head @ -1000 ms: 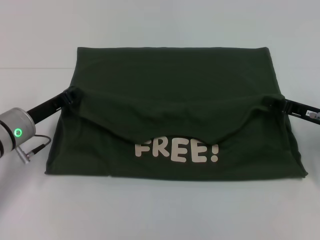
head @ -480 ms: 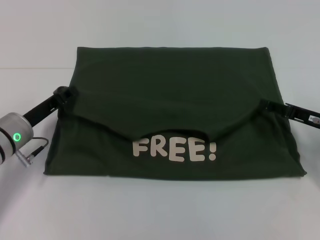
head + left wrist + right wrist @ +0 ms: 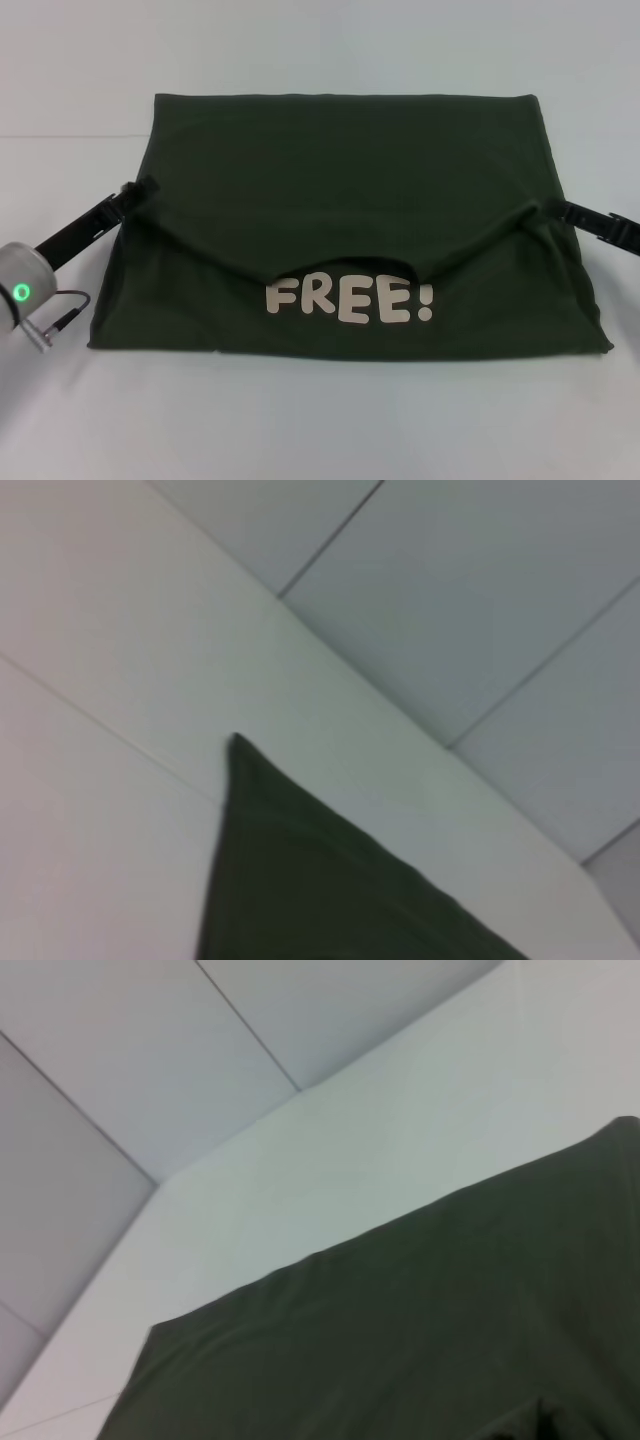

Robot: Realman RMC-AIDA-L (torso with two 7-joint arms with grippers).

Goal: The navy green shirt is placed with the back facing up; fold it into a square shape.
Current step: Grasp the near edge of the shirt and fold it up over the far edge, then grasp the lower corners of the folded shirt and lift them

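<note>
Head camera looks down from the front; both wrist cameras sit low, sharing the shirt [image 3: 350, 220].

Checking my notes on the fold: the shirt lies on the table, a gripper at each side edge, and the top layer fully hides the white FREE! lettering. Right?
Not quite. In the head view the FREE! lettering is uncovered, just below the navy green shirt's folded edge. The left gripper and right gripper do sit at its side edges.

Dark green shirt [image 3: 350, 200], far half folded forward, sagging edge above white "FREE!" print [image 3: 351, 300]
</note>
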